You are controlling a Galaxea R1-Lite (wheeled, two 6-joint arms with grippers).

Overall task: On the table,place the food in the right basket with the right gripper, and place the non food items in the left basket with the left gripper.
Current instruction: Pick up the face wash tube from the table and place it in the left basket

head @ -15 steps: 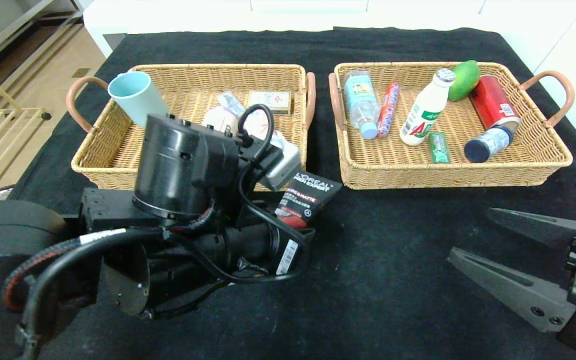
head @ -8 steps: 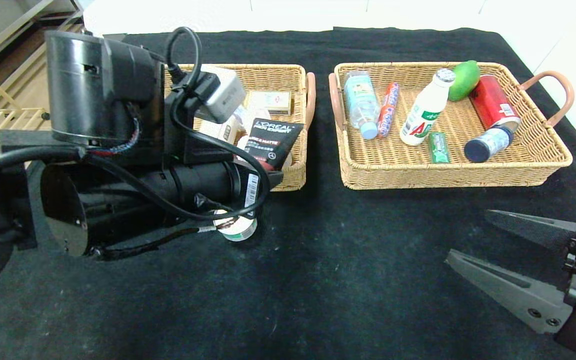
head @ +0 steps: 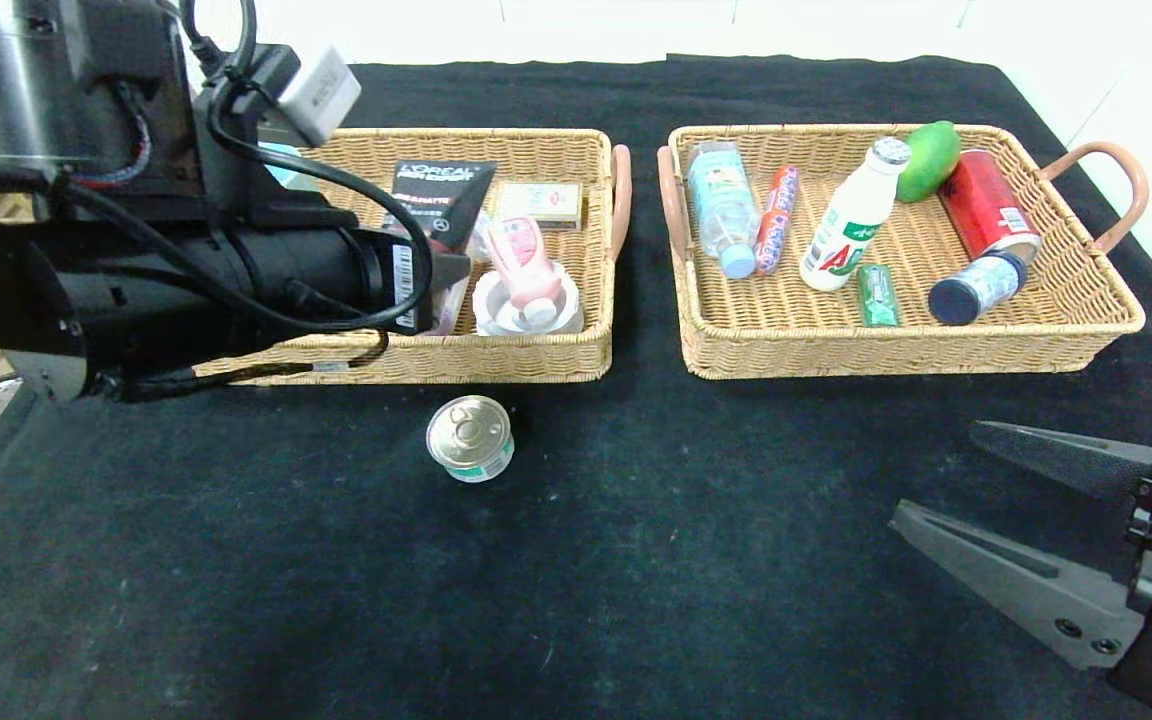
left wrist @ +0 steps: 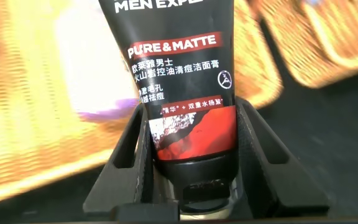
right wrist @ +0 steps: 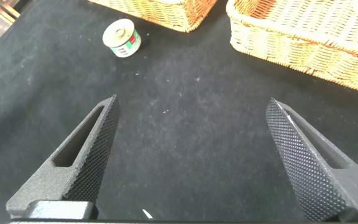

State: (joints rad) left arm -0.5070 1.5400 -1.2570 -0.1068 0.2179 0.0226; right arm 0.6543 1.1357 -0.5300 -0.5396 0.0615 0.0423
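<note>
Black cloth covers the table (head: 636, 600), on which two wicker trays are set side by side. Over the left basket (head: 536, 360) the left gripper (left wrist: 191, 168) is raised, its fingers clamped on the cap end of the black tube (head: 441, 190), whose lettered body is seen tilted above the basket's interior. Just beside the tube, inside the same basket, the pink squeeze bottle (head: 521, 265) is laid on a white round object (head: 526, 310), and a small flat box (head: 541, 200) is seen toward the far wall. In front of that basket, on the bare cloth, the small round tin (head: 471, 438) is stood upright, apart from both trays. In the right basket (head: 896, 350) the sausage stick (head: 778, 218), the white drink bottle (head: 854, 218) and the green gum pack (head: 877, 295) are found among other items. Near the table's front right, the right gripper (right wrist: 191, 162) is held well above the cloth, its fingers spread wide with nothing between them.
</note>
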